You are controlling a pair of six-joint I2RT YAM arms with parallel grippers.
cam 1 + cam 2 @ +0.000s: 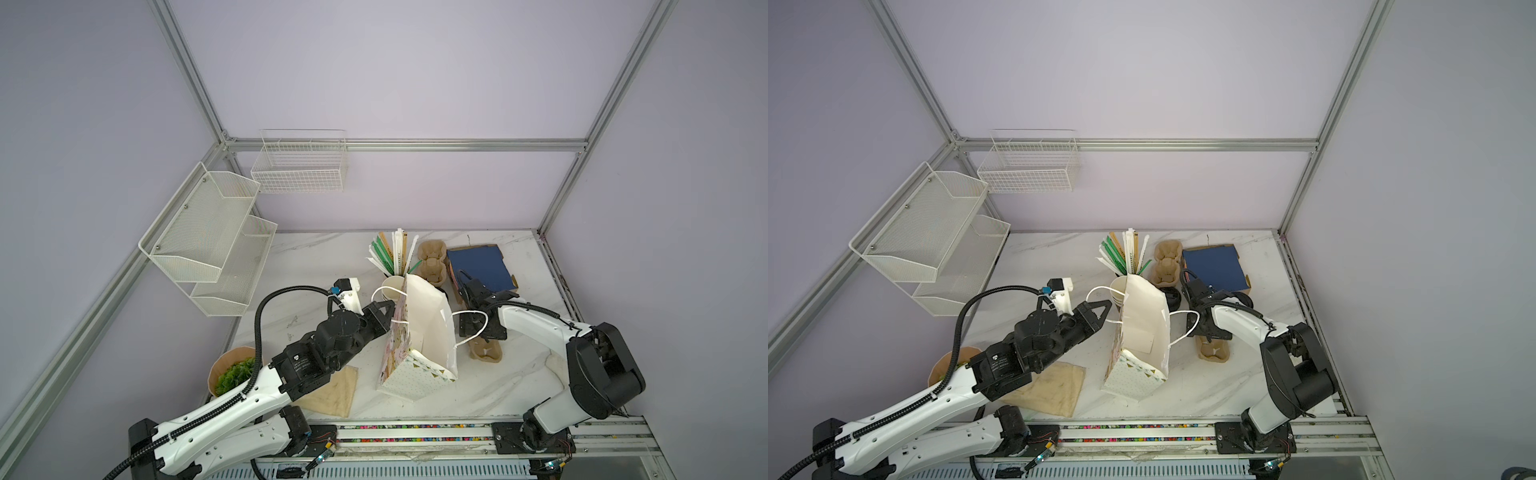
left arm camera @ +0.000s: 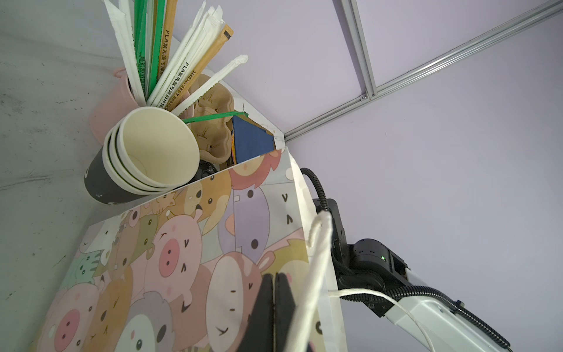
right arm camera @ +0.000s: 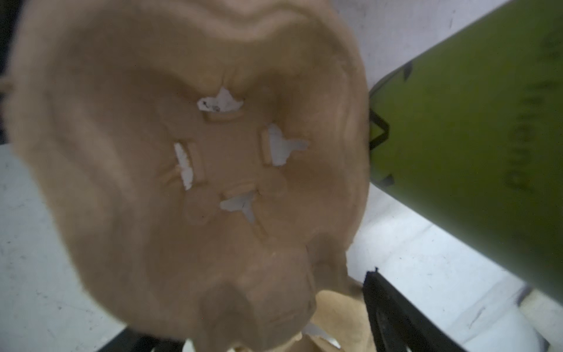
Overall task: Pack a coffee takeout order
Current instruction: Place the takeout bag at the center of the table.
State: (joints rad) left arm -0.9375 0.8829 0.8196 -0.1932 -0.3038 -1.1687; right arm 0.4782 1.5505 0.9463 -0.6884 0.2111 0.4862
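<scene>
The white marble table (image 1: 498, 386) stood inside pale purple walls (image 1: 415, 83). In the middle stood a paper gift bag (image 1: 428, 332). Its mouth was open and only its white inside showed.

In front of the bag, on the left arm's side, lay a beige cloth (image 1: 332, 395). Past the cloth was a bowl with a green plant (image 1: 232, 370).

The left gripper (image 2: 275, 279) was right at the bag's side. Only the left wrist view showed its two fingers (image 2: 265, 304) pressed tight together, holding nothing. It also showed the bag's white cord handle (image 2: 316, 259) hanging just beside them.

On the bag's other side, the right gripper (image 1: 473, 328) hung over the brown two-cup carrier (image 1: 484, 351), which lay on the table near the bag. Its fingers were spread wide, and I saw nothing held. Only the right wrist view showed the green cup (image 3: 472, 137), just beside the carrier. I could not tell if it stood straight, and its lid was out of sight.

Behind the bag was a stack of paper cups (image 2: 152, 146). Next came a pink cup (image 2: 106, 115) full of wrapped straws (image 2: 158, 61), then more brown carriers (image 1: 432, 262). The navy napkin (image 1: 482, 266) lay in a flat cardboard box (image 1: 501, 252). Farthest behind the bag, white wire baskets (image 1: 299, 166) hung on the wall.
</scene>
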